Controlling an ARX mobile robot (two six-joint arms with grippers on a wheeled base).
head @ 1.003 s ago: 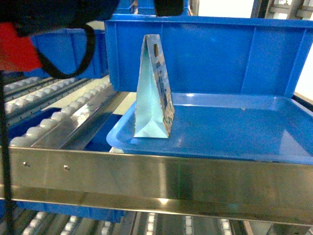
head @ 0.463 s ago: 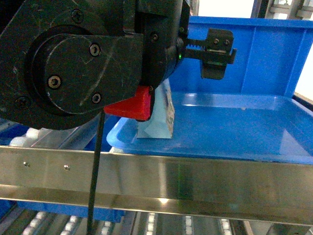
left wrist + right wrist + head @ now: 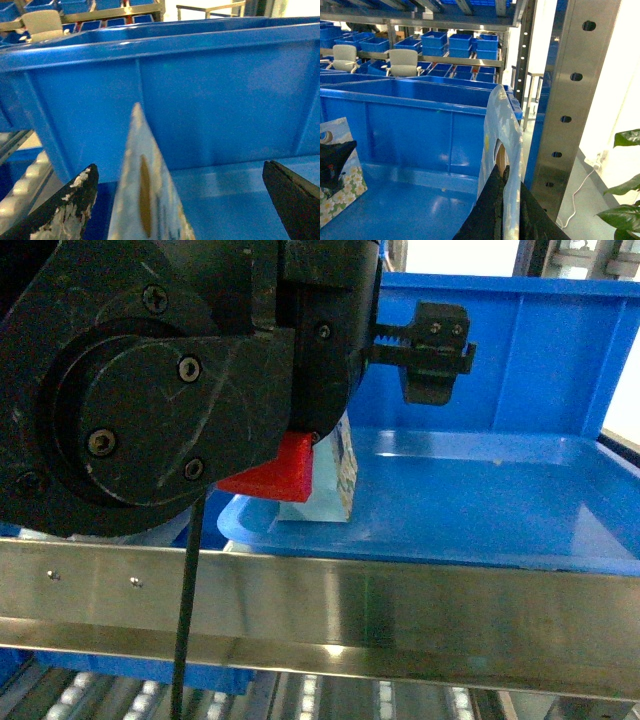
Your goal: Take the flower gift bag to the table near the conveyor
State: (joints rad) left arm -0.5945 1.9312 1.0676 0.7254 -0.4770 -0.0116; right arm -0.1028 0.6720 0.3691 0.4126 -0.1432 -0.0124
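– Where's the flower bag [image 3: 145,195]?

– Upright on the blue tray [image 3: 480,510], at its left end, with the big bin [image 3: 210,95] right behind it. It stands edge-on to the left gripper [image 3: 180,200], I'd guess so the fingers can close on its flat sides.

– Are they on it?

– No. The jaws are spread wide, one dark finger [image 3: 60,210] left of the bag's peak, the other far out to the right, neither touching. The opening straddles the top, just short of a grab.

– And the right arm?

– Off by the steel post [image 3: 575,100]. Its jaws are pressed together, pinching the top of another bag [image 3: 502,145], pale with a cut-out handle. I can't say why; likely it's just kept out of the way.

– The conveyor?

– Only the steel rail [image 3: 320,600] in front and a few rollers [image 3: 90,695] below it show. The left arm's housing [image 3: 180,380] blocks most of the head view. No white table visible, so the carry is all ahead.
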